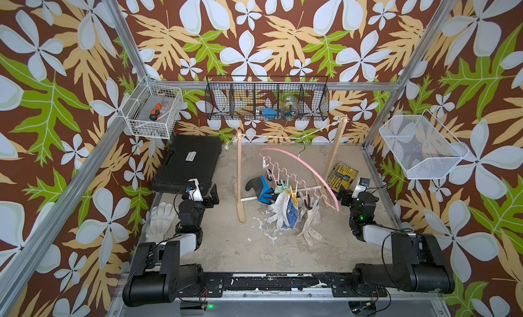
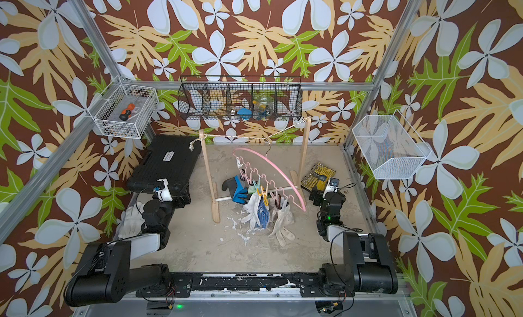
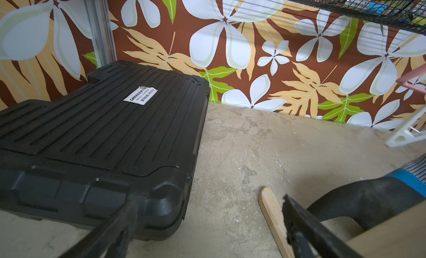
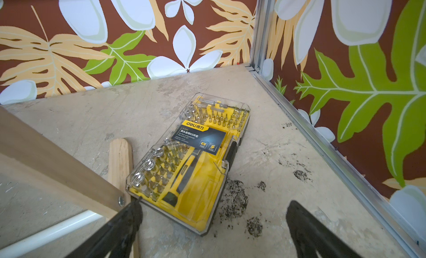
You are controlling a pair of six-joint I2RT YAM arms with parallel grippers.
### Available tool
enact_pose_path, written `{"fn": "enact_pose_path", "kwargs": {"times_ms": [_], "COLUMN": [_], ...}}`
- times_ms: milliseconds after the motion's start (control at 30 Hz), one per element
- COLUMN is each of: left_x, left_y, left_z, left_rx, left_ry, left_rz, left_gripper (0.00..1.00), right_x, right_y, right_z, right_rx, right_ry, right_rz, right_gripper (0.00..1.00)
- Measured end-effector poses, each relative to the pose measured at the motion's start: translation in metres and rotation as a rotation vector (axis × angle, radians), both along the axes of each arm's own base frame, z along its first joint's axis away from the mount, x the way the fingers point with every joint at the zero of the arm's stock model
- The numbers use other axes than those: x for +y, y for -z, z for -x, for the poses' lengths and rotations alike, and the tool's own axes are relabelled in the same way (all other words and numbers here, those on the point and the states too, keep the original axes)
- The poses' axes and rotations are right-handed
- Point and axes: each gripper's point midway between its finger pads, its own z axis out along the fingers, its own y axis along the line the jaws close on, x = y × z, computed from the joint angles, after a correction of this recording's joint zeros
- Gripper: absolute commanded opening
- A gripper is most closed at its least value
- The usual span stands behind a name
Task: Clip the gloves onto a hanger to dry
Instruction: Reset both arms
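The pink hanger (image 1: 317, 174) hangs by its black hook from the string of a wooden rack, tilted down to the right. Several gloves hang from its clips. They are a blue-and-black one (image 1: 261, 188), white ones (image 1: 280, 213) and a beige one (image 1: 311, 225). Another white glove (image 1: 161, 219) lies flat by the left arm. My left gripper (image 1: 212, 195) is open and empty beside the black case, left of the rack. The blue-and-black glove (image 3: 368, 199) hangs well to the right of that gripper. My right gripper (image 1: 345, 193) is open and empty near the yellow bit set.
A black tool case (image 1: 186, 162) lies at the back left. A yellow bit set (image 4: 191, 162) lies at the back right, by the wooden rack's foot (image 4: 119, 157). Wire baskets (image 1: 266, 99) hang on the walls. Aluminium frame rails (image 4: 322, 134) edge the table.
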Motion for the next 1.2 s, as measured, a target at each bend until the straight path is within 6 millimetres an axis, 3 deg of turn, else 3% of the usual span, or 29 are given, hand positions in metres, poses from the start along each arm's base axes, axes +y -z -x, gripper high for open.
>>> {"fn": "enact_pose_path", "kwargs": {"times_ms": [267, 533, 1200], "left_x": [-0.005, -0.008, -0.009], "left_y": [-0.003, -0.008, 0.0], "left_z": [0.008, 0.011, 0.007], "left_rx": [-0.024, -0.051, -0.031], "left_ry": [0.028, 0.043, 0.054], "left_rz": [-0.014, -0.018, -0.018], "left_gripper": [1.0, 1.0, 1.0], "right_x": [0.006, 0.01, 0.013], "right_y": [-0.005, -0.028, -0.016], "right_z": [0.002, 0.001, -0.002], "right_rx": [-0.037, -0.103, -0.074], "right_ry": [-0.037, -0.059, -0.076], "right_rz": [0.007, 0.012, 0.0], "right_gripper": [1.0, 1.0, 1.0]}}
